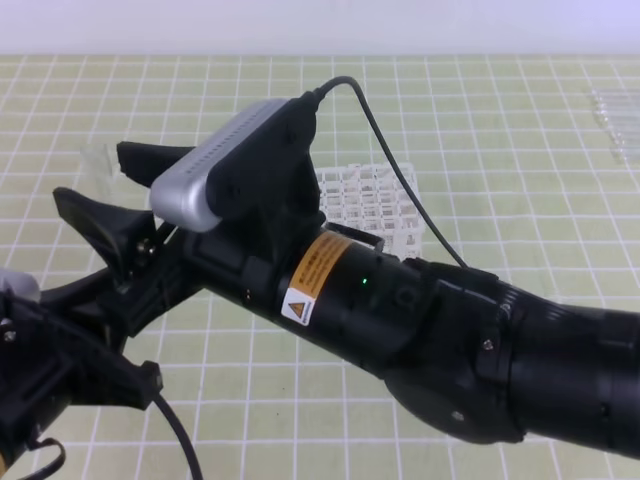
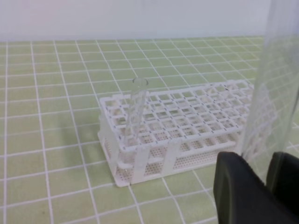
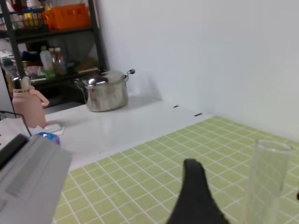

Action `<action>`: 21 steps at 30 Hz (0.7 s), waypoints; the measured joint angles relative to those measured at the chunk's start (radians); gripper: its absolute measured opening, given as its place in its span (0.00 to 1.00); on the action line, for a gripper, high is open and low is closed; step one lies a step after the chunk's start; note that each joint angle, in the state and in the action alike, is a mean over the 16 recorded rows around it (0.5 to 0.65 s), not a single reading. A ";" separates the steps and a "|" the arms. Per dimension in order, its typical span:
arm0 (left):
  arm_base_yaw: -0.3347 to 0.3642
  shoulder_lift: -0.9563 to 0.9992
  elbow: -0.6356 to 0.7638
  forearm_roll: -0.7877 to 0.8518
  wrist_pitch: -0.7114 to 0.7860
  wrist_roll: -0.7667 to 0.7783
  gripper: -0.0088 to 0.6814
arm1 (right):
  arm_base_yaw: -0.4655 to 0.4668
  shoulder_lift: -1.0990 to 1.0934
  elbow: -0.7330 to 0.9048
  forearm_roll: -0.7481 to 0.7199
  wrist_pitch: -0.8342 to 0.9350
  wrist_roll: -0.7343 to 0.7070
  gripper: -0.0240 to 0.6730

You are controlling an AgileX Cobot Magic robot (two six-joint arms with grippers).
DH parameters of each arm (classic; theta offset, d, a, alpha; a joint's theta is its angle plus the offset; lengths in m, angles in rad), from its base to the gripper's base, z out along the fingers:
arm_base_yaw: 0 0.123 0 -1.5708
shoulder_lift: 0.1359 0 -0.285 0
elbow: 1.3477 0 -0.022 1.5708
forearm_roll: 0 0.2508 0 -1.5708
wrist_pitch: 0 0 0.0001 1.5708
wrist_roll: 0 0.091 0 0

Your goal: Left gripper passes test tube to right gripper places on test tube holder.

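1. Fingers (image 1: 100,215) of the right gripper (image 1: 125,195) spread wide around the test tube (image 3: 266,182) — not clamped.
2. Left gripper (image 2: 268,184) holds that tube upright between dark fingers.
3. Handover step, judged.
4. Next: right closes, left lets go — then the test tube holder (image 2: 182,130), already carrying one tube (image 2: 136,112).

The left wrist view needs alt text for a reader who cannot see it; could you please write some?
A white test tube holder sits on a green gridded table, with one clear tube leaning in a hole near its left end. Close to the camera at right, a large clear test tube rises between black fingers.
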 joint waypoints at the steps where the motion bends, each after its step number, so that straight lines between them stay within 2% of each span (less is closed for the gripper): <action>1: 0.000 0.000 0.000 0.003 -0.002 0.000 0.11 | 0.000 0.004 -0.002 0.003 0.000 0.000 0.63; 15: -0.001 -0.002 -0.003 0.022 -0.016 -0.001 0.04 | -0.004 0.057 -0.025 0.026 -0.008 0.001 0.63; 21: -0.001 -0.002 -0.002 0.014 -0.017 -0.001 0.06 | -0.006 0.072 -0.033 0.027 -0.020 0.004 0.58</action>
